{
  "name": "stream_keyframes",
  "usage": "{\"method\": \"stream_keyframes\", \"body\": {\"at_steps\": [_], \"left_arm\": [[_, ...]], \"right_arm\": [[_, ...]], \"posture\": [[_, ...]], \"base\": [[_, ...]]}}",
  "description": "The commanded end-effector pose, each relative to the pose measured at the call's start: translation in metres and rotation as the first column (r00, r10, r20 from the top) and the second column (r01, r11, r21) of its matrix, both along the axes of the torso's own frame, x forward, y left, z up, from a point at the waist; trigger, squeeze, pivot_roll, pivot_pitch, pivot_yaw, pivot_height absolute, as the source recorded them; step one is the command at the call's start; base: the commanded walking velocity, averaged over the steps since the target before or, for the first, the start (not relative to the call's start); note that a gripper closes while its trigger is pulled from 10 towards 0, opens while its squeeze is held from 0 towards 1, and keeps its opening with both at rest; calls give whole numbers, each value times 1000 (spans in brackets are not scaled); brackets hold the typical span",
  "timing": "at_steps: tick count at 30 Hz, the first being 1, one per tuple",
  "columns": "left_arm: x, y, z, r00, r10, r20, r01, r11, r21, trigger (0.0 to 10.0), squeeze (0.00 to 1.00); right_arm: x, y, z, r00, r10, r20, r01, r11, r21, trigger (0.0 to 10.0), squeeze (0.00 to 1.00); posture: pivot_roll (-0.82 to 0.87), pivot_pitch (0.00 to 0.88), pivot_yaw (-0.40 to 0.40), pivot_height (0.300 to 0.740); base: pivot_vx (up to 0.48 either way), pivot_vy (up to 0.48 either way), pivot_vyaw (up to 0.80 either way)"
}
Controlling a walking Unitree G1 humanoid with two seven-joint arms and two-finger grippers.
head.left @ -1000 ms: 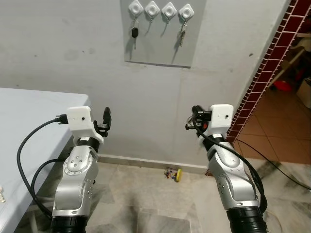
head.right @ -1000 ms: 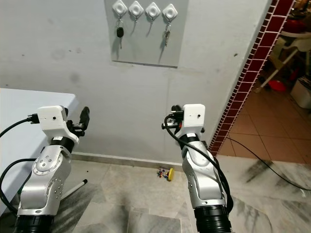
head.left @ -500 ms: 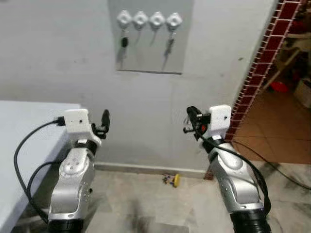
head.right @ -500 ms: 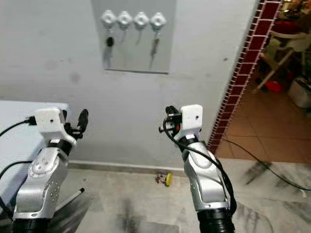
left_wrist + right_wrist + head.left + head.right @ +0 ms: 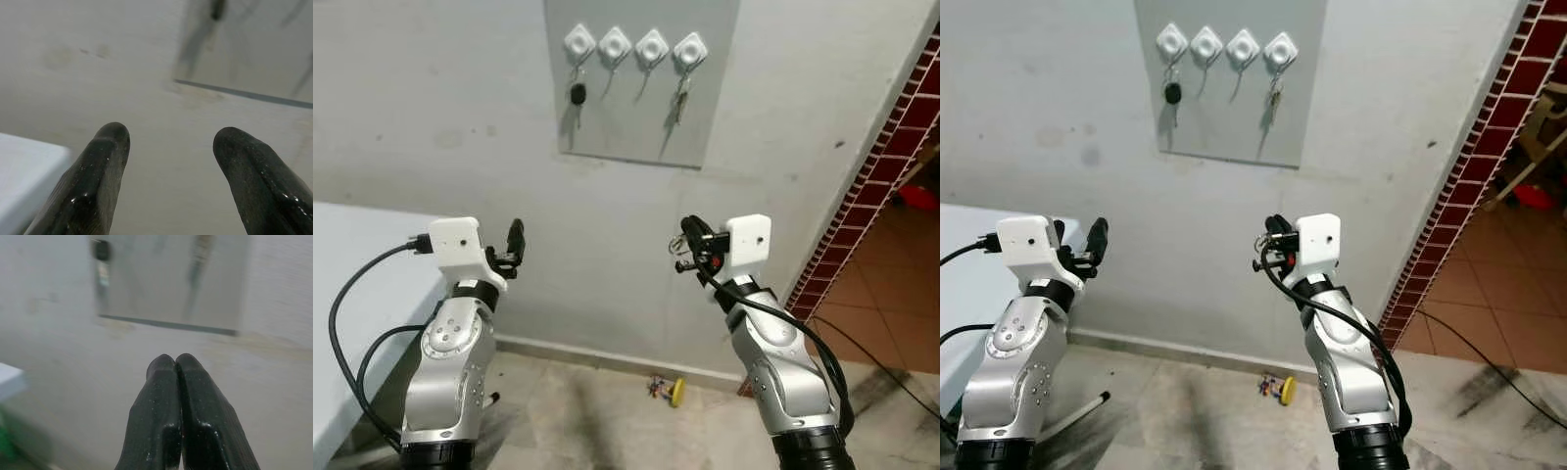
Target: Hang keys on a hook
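- Up on the wall, a grey panel is seen carrying four white hooks in a row.
- A black-headed key is hung from the leftmost hook, and a metal bunch of keys from the rightmost; the two middle hooks are left bare.
- Below the panel, the right gripper is raised toward the wall, its fingers pressed tight together in the right wrist view; a small ring and bits of metal are glimpsed at its tip in the head views, though whether a key is pinched cannot be told.
- Well apart on the other side, the left gripper is held up at a similar height, its fingers spread wide with nothing between them.
- A pale desk is seen at the robot's left.
- Down on the floor by the skirting, a small yellow object is spotted.
- A red brick pillar is seen at the right.
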State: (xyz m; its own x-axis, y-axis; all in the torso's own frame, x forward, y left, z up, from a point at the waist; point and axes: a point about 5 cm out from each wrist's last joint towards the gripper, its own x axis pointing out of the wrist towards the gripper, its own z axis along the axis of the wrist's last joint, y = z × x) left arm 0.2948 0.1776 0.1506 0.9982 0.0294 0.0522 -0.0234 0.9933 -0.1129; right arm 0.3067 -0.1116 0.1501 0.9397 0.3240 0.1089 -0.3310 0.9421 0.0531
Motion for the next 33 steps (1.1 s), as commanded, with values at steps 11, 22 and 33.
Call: {"method": "stream_keyframes", "body": {"at_steps": [11, 22, 33], "left_arm": [[1, -6, 0, 1000, -6, -8, 6, 999, -33, 10000, 0], [2, -7, 1, 1000, -6, -4, 6, 1000, -21, 10000, 0], [3, -13, 5, 1000, 0, 13, 0, 1000, 5, 10000, 0]], "right_arm": [[2, -6, 8, 1000, -5, 30, 6, 1000, -18, 10000, 0], [2, -5, 9, 999, -5, 31, 5, 1000, -19, 10000, 0], [2, -4, 8, 999, 7, 34, -6, 1000, -29, 10000, 0]], "posture": [[-122, 17, -19, 740], [-125, 22, -21, 740], [-124, 21, -23, 740]], "base": [[381, 109, 0], [344, 88, 0], [56, 0, 0]]}}
